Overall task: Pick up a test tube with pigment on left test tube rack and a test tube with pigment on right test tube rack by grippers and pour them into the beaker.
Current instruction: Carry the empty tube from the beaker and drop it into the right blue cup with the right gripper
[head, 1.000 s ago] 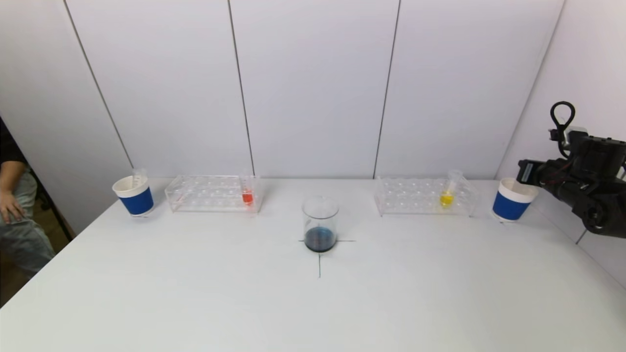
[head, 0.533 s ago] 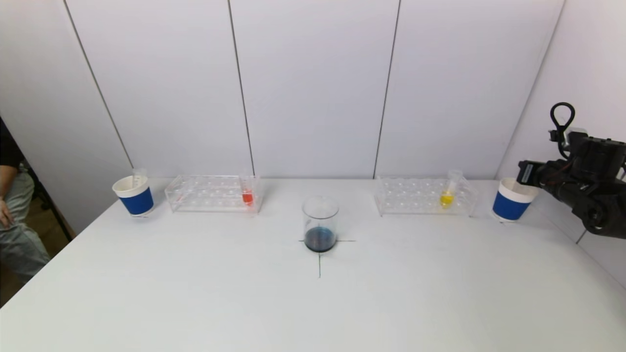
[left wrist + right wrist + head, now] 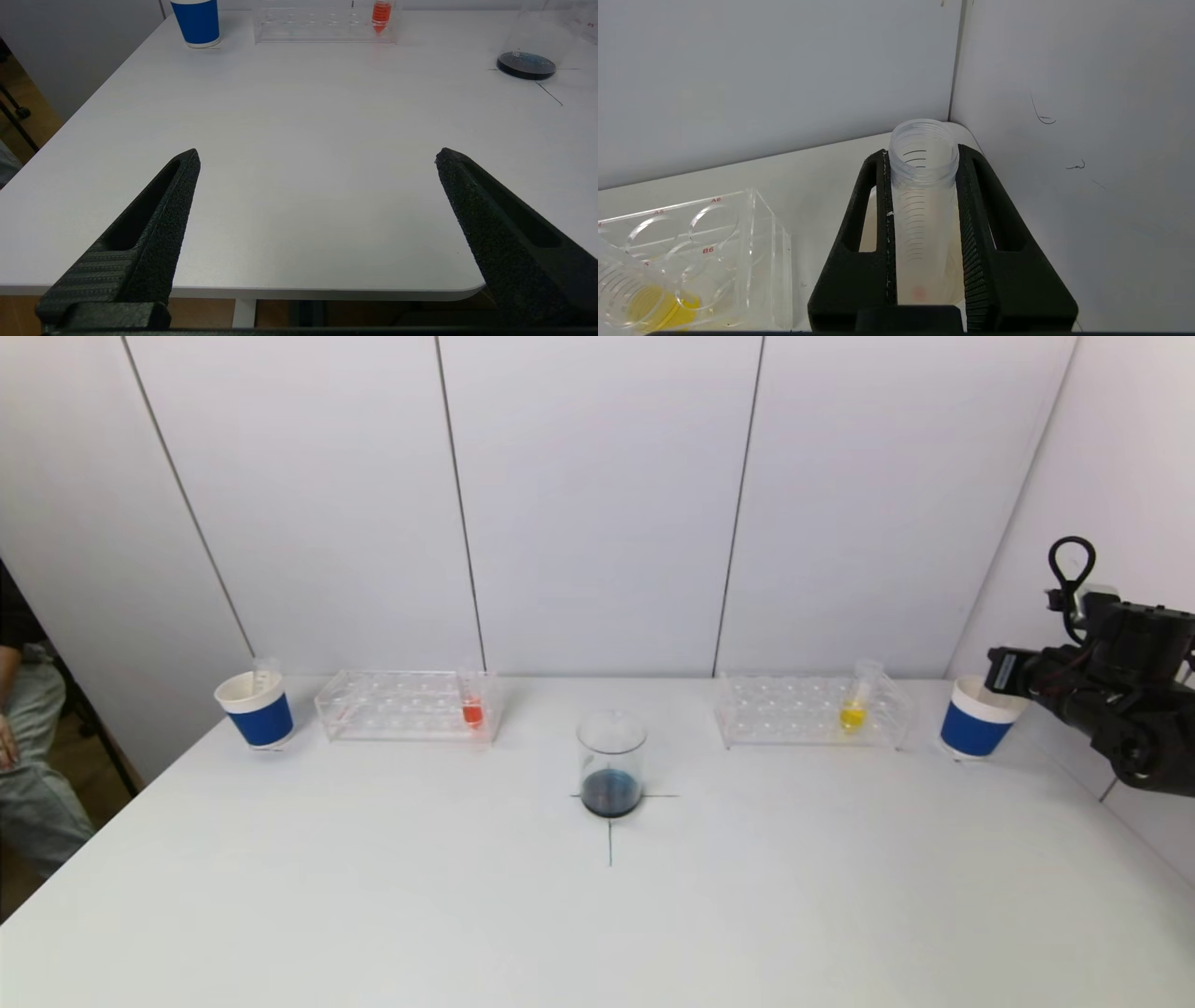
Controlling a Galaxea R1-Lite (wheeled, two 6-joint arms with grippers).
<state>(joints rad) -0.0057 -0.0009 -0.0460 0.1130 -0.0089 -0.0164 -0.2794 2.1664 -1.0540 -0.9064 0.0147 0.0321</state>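
White table point(image 3: 373, 896), marked with a thin dark cross under the beaker point(image 3: 611, 761), which is clear glass with a dark blue pool at its bottom. Left of the beaker, orange-red pigment point(image 3: 472, 713) in a clear rack point(image 3: 392, 707); right of it, yellow pigment point(image 3: 851, 716). Past each rack, a blue cup point(image 3: 255, 709) with a white rim. Black gripper point(image 3: 924, 154), clear tube point(image 3: 924, 196) with dark graduation lines.

A white table point(image 3: 373, 896) fills the lower frame, with a black cross mark point(image 3: 611, 831) drawn at its centre. A blue paper cup point(image 3: 257, 711) stands at the far left holding a clear empty tube point(image 3: 265, 674); another blue paper cup point(image 3: 976, 721) stands at the far right. White wall panels point(image 3: 597, 504) rise behind. A person point(image 3: 28, 784) stands at the left edge.
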